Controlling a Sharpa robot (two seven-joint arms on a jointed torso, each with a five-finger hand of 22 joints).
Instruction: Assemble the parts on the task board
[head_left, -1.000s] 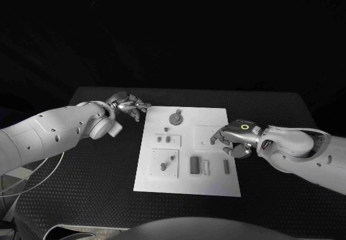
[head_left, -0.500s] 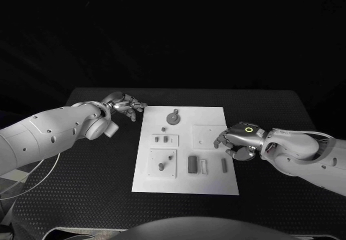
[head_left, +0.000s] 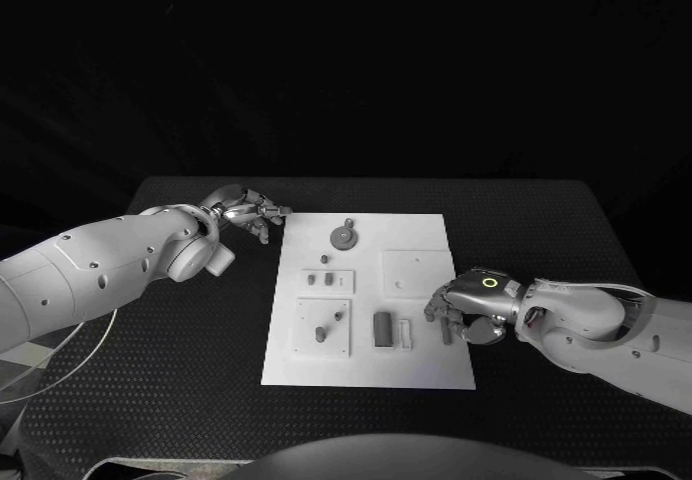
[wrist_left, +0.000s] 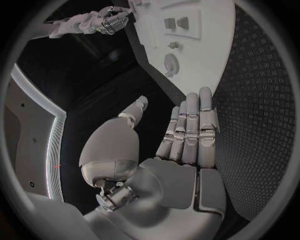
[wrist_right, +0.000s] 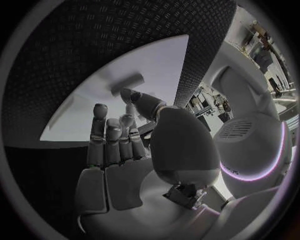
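Head view shows the white task board (head_left: 369, 300) lying in the middle of the black counter (head_left: 548, 220). Small parts sit on it — a round piece with a stem (head_left: 345, 236) at the far end, and a dark block (head_left: 384, 329) and a thin dark bar (head_left: 447, 332) at the near end.

The right hand (head_left: 464, 303) is over the right edge of the board, at the near end. Its fingers curl down toward the thin bar and I can see nothing held in them. The bar is just under the fingertips, and I cannot tell if they touch it. Its long way runs near to far, so the fingers would have to close on it across its two long sides.

The left hand (head_left: 245, 212) waits off the far left corner of the board, fingers loosely spread, holding nothing — the right hand is much nearer to the bar.
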